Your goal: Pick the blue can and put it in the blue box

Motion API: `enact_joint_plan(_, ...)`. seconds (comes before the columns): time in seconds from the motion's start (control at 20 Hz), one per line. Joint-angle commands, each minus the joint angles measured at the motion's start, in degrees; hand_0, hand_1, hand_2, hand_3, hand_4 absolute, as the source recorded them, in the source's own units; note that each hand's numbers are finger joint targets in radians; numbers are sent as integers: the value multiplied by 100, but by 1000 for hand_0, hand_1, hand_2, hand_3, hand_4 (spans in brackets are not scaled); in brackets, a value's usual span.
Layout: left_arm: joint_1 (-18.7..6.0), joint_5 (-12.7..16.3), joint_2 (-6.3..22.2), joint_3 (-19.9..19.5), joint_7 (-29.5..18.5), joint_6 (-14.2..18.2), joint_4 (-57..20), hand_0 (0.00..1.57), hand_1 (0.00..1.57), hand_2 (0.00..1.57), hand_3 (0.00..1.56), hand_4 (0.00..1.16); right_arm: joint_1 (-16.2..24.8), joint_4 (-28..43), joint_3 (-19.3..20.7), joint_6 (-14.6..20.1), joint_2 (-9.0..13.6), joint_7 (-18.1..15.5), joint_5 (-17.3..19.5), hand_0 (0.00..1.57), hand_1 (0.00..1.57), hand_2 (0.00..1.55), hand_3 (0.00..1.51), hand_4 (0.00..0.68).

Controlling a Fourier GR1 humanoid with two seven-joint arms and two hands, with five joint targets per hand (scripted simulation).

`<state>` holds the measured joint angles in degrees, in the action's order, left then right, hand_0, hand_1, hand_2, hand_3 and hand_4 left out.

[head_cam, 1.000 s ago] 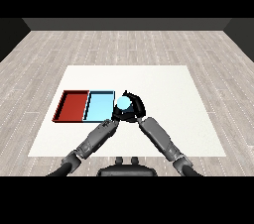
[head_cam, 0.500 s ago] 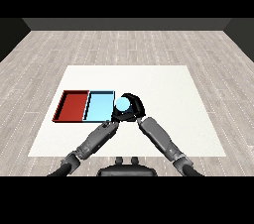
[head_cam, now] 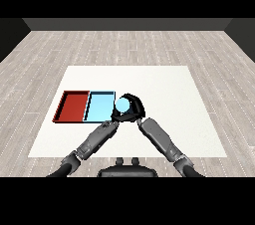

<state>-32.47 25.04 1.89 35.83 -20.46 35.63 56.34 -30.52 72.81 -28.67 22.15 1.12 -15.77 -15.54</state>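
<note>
Beside two trays (head_cam: 99, 94), one blue can (head_cam: 122, 103).

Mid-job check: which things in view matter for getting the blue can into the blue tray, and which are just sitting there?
In play:
- blue can, held in the right hand
- light blue tray, just left of the can

Just there:
- red tray
- left hand, mostly hidden
- white table

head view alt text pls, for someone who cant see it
The robot's right hand curls round a blue can, held at the right edge of the light blue tray. A red tray lies beside it on the white table; the left hand is hidden.
</note>
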Motion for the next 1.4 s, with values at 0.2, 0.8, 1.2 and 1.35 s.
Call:
enact_joint_plan(0.2,-140,-129,-183,-145,97,140,-112,1571,1571,1559,1466,1138,106,-25,166,-53,-108,289,521,0,0,0,0,0)
enact_joint_plan(0.8,223,-217,-187,114,-99,350,-26,1571,1571,1571,1493,1149,519,714,550,-24,103,620,763,0,0,0,0,0)
enact_joint_plan(1.2,5,-190,-188,-747,-124,129,-354,1571,1571,1571,1481,1147,779,1382,1580,-887,326,560,-342,0,0,0,0,0)
enact_joint_plan(1.35,277,-248,151,-921,-311,-236,-349,1571,1571,1571,1476,1145,1058,1768,1903,-941,507,289,-433,0,0,0,0,0)
